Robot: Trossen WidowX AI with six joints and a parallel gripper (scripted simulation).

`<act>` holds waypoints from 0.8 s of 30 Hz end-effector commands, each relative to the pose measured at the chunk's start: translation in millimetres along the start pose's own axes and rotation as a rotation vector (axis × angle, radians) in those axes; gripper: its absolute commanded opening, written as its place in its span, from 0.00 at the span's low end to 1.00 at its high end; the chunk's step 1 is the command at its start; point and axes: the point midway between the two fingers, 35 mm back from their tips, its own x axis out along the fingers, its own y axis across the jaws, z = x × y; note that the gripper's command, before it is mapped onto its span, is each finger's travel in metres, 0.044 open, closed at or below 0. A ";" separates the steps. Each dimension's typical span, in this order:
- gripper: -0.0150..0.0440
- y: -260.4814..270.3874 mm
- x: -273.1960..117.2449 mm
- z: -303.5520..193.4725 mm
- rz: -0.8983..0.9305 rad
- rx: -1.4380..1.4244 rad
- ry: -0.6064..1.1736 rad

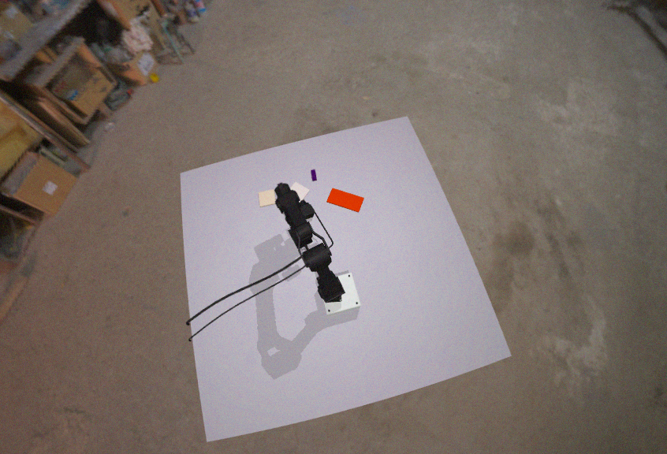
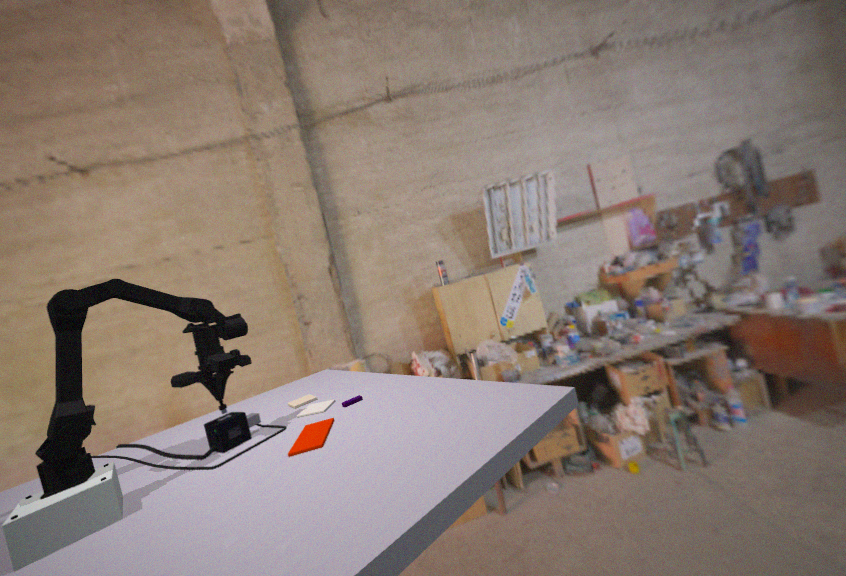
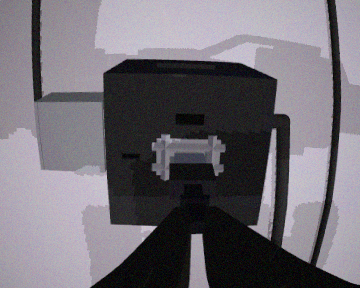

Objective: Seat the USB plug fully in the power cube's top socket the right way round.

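Wrist view, USB plug (image 2: 223, 410) (image 3: 192, 171): its dark body stands at the socket opening, and how deep it sits, or which way round, is hard to read in this dim patch.
Socket (image 3: 190, 144): its bright rim surrounds the opening on the cube's top, so a straight downward path would suit the plug.
Gripper (image 2: 222, 405) (image 3: 195, 220): pinching the plug by its upper end, presumably to leave the metal end free for the slot.
Plug to pincer: directly below the fingertips in the exterior view, between them and the cube.
Power cube (image 2: 227, 432) (image 3: 138, 100): upright on the table (image 1: 399, 321) (image 2: 404, 474), socket facing up; a hard sideways pull could drag it.
Grey block (image 2: 254, 419) (image 3: 73, 135): against one side of the cube, perhaps plugged into it.
Cords: the thick cord (image 1: 222, 299) (image 2: 166, 455) (image 3: 282, 180) leaves the cube's side; the thin cord (image 1: 321, 221) (image 2: 214, 467) (image 3: 336, 100) loops around it.
Orange slab (image 1: 344, 199) (image 2: 311, 436): flat, well apart from the cube.
Arm (image 1: 315, 256) (image 2: 68, 352): arched high, bringing the fingers down from above.
Likely need: confirm orientation before pressing; once seated, release and lift straight up.
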 end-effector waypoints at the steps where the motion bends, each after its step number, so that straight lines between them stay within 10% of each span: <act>1: 0.25 0.1 1.2 -0.4 0.000 0.008 0.007; 24: 0.25 -0.3 4.0 -1.7 0.000 0.018 0.027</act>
